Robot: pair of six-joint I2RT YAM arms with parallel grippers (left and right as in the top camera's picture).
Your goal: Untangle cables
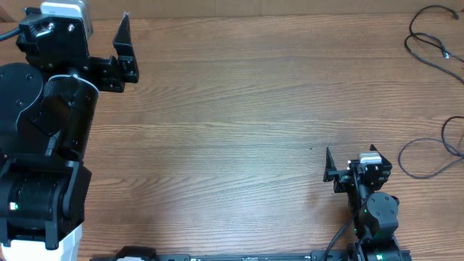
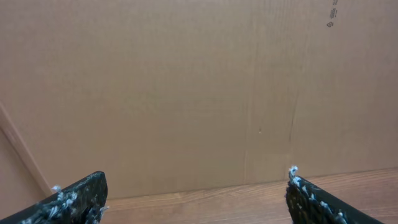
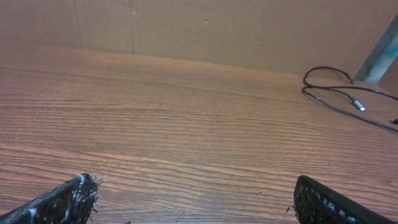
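The two cables (image 1: 444, 53) lie at the far right edge of the wooden worktop (image 1: 232, 130), the lower one close beside the right hand. In the overhead view one black wire loops loosely in the upper right corner, with a small plug end resting on the wood. The other wire curves along the right edge lower down and partly runs out of the picture. Whether the two touch or cross cannot be told. From the right wrist view the upper wire shows as a flat loop near a grey-blue post (image 3: 379, 56), at the foot of a cardboard wall (image 2: 186, 74).

The left hand (image 2: 193, 182) sits at the far left corner of the worktop, facing the cardboard wall. Its fingers are spread wide and nothing is between them. The right hand (image 3: 196, 185) is low over the near right part of the worktop, to the left of the lower wire. Its fingers also stand fully apart, with only bare wood between them.
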